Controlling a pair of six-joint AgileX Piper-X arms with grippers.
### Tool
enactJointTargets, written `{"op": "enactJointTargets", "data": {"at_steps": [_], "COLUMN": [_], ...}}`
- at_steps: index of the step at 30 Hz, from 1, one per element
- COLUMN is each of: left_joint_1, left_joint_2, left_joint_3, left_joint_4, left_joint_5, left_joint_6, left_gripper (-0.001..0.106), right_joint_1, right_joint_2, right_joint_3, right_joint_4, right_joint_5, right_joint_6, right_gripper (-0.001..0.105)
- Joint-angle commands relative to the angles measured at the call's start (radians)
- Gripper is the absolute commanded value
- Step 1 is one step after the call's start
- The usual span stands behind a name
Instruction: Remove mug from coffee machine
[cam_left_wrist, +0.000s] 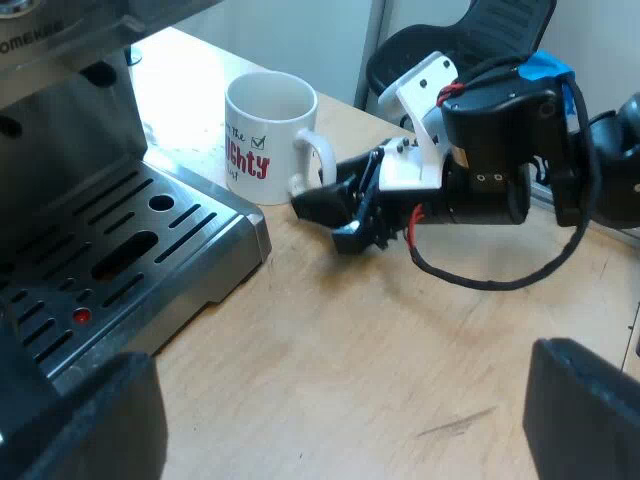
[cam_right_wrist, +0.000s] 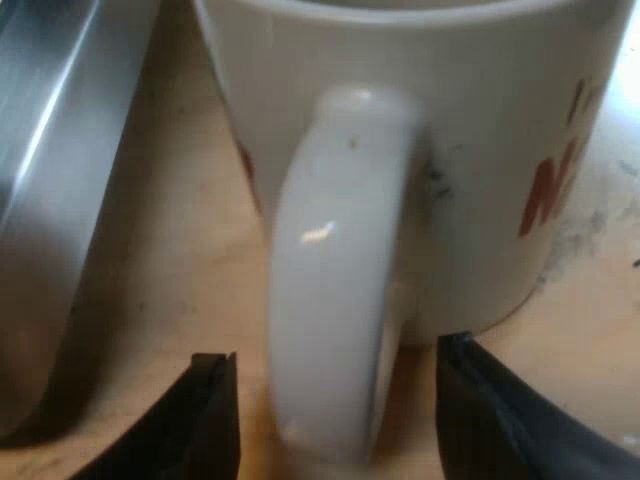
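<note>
White glazed ceramic with red lettering, the mug (cam_left_wrist: 262, 135) stood upright on the wooden table (cam_left_wrist: 380, 370), just beside the espresso machine's (cam_left_wrist: 60, 150) slotted steel drip tray (cam_left_wrist: 130, 250). My right gripper (cam_right_wrist: 335, 400) sat at its looped handle (cam_right_wrist: 335, 270), fingers spread either side. My left gripper (cam_left_wrist: 340, 420) hung wide, empty.

Pale wooden worktop (cam_left_wrist: 400, 360) beneath the right claw (cam_left_wrist: 335, 215), lightly scuffed, with a short dark scratch (cam_left_wrist: 455, 424) nearer the left claw (cam_left_wrist: 335, 420). Beyond the right claw, a black office chair (cam_left_wrist: 405, 50), a grey upright post (cam_left_wrist: 372, 50) and a plain pale wall (cam_left_wrist: 300, 30). Bright light across the worktop there.
</note>
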Motion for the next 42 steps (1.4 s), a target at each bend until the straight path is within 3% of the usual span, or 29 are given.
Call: {"op": "enactJointTargets", "data": {"at_steps": [1,3,7,11,14,16,19,22,26,29,32,34,39,42], "left_joint_1": [-0.003,-0.003,-0.003,-0.003,-0.003,-0.003,-0.003,-0.003,-0.003,0.010,0.060,0.137,0.346,0.427], "left_joint_2": [0.002,0.002,0.002,0.002,0.002,0.002,0.002,0.002,0.002,0.002,0.002,0.002,0.002,-0.001], "left_joint_3": [-0.007,-0.007,-0.007,-0.007,-0.007,-0.007,-0.007,-0.007,-0.010,-0.029,-0.063,-0.088,-0.103,-0.103], "left_joint_4": [-0.018,-0.018,-0.018,-0.018,-0.018,-0.018,-0.018,-0.018,-0.018,-0.018,-0.018,-0.018,-0.010,0.003], "left_joint_5": [0.001,0.001,0.001,0.001,-0.071,-0.126,-0.129,-0.129,-0.129,-0.129,-0.127,-0.115,0.012,0.013], "left_joint_6": [-0.007,-0.007,-0.007,-0.007,-0.007,-0.007,-0.007,-0.007,-0.007,-0.044,-0.065,-0.066,-0.066,-0.071], "left_gripper": [0.087,0.087,0.087,0.087,0.087,0.087,0.087,0.087,0.087,0.087,0.087,0.087,0.087,0.087], "right_joint_1": [0.035,0.052,0.069,0.069,0.069,0.069,0.069,0.069,0.069,0.062,0.063,0.063,-0.010,-0.079], "right_joint_2": [-0.070,-0.107,-0.216,-0.337,-0.439,-0.544,-0.624,-0.729,-0.802,-0.839,-0.844,-0.835,-0.800,-0.785], "right_joint_3": [-0.003,-0.003,-0.003,-0.006,-0.013,-0.042,-0.084,-0.170,-0.253,-0.324,-0.393,-0.440,-0.507,-0.522], "right_joint_4": [0.152,0.215,0.323,0.444,0.556,0.735,0.900,1.138,1.272,1.343,1.391,1.416,1.421,1.421], "right_joint_5": [-0.003,-0.003,-0.004,-0.004,-0.004,-0.007,-0.010,-0.096,-0.208,-0.302,-0.297,-0.292,-0.351,-0.360], "right_joint_6": [-0.006,-0.008,-0.008,-0.008,-0.008,-0.008,-0.008,-0.011,-0.015,0.001,0.016,0.016,0.089,0.080], "right_gripper": [0.047,0.048,0.063,0.067,0.067,0.067,0.067,0.067,0.067,0.067,0.067,0.067,0.067,0.067]}}
